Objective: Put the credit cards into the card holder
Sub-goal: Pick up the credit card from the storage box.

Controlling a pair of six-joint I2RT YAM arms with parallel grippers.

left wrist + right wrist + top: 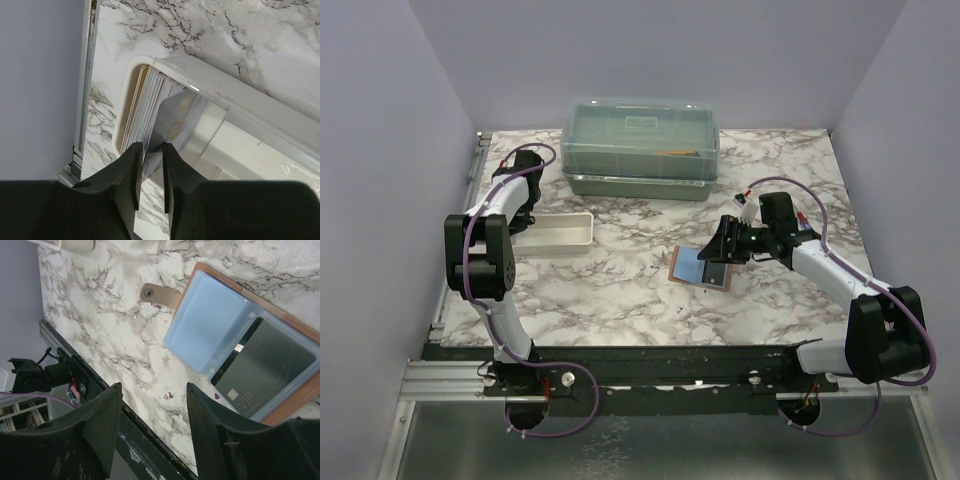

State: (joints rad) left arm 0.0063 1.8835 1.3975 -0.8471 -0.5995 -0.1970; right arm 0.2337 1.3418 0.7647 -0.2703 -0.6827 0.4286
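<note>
The card holder (692,265) lies open on the marble, brown outside with bluish pockets (210,315) and a snap tab (157,294). A dark credit card (265,370) marked VIP sits in one pocket. My right gripper (720,245) hovers at its near edge, open and empty (152,387). More credit cards (145,105) stand on edge in the end of the white tray (240,107). One pale card (175,120) leans out of that stack. Its lower corner lies between the narrow jaws of my left gripper (151,146). Whether the pads press it I cannot tell.
A translucent green lidded box (640,135) stands at the back centre. The white tray (560,232) lies at the left, near the table's metal side rail (85,90). The left arm (480,250) reaches over the tray's left end.
</note>
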